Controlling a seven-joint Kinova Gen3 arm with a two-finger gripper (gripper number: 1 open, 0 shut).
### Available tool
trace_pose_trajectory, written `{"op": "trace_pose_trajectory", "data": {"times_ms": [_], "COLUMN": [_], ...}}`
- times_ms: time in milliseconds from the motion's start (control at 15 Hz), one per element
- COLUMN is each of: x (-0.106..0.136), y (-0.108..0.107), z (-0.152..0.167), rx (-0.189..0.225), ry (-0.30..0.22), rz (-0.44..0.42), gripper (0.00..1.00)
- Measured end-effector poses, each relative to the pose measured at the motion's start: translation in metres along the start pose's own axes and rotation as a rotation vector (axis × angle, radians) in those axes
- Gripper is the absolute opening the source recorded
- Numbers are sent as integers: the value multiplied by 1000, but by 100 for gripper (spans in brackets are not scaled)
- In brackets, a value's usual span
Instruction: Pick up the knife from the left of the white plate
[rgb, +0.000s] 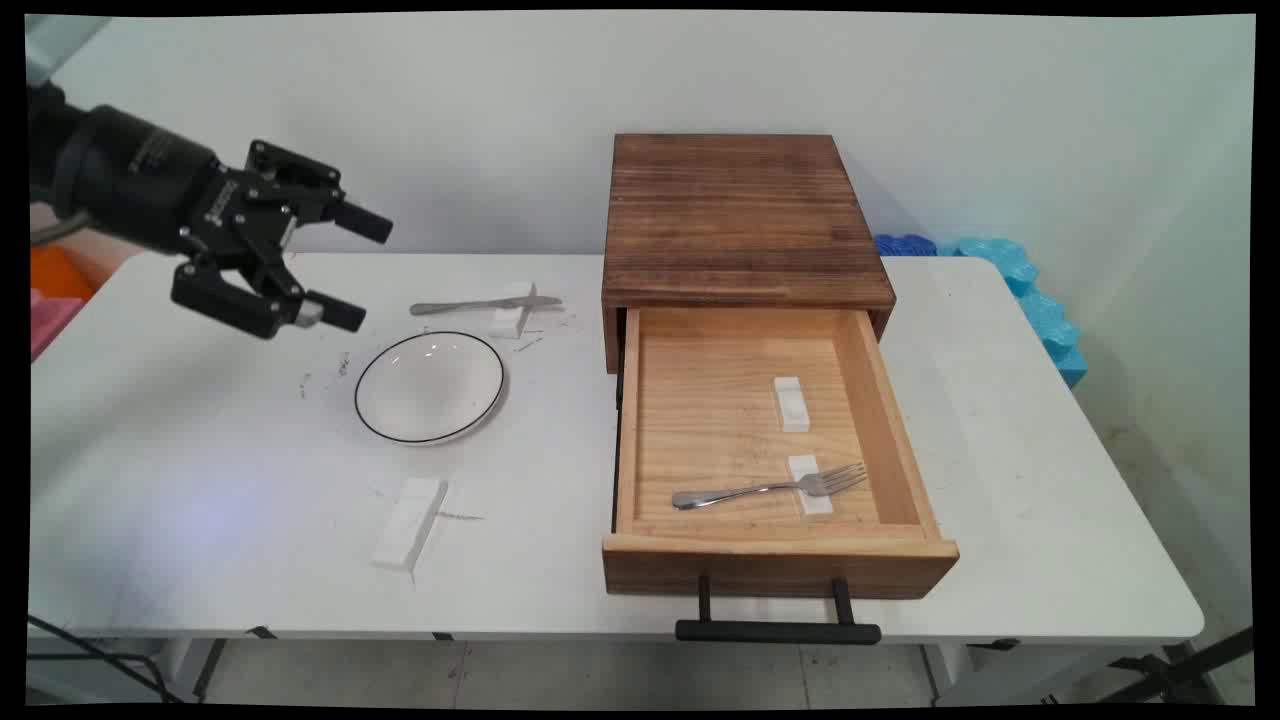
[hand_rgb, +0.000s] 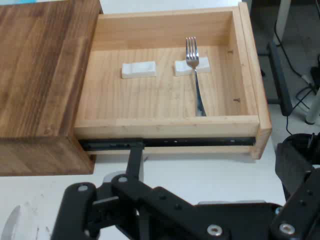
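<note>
My black gripper (rgb: 353, 272) hangs open and empty above the table's back left, pointing right toward the wooden drawer box (rgb: 745, 215). Nearest it are a white plate with a dark rim (rgb: 430, 388), just below and to its right, and a table knife (rgb: 480, 305) whose blade rests on a small white block (rgb: 513, 312). The box's drawer (rgb: 628, 430) is pulled out. Inside lies a fork (rgb: 770, 489) with its tines on a white block (rgb: 812, 497), and a second white block (rgb: 791, 403) lies beyond it. In the hand view the fork (hand_rgb: 195, 80) and the drawer (hand_rgb: 165, 122) lie straight ahead of the gripper (hand_rgb: 215, 162).
A longer white block (rgb: 408, 522) lies on the table in front of the plate. The drawer's black handle (rgb: 778, 630) sticks out past the table's near edge. Blue foam pieces (rgb: 1035, 295) sit off the far right corner, and orange and pink things (rgb: 55, 290) at the left edge.
</note>
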Motion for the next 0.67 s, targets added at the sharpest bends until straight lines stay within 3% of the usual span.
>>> {"op": "trace_pose_trajectory", "data": {"times_ms": [667], "x": [40], "y": [-46], "z": [-7], "rx": [17], "ry": [9], "rz": [-12], "gripper": [100]}}
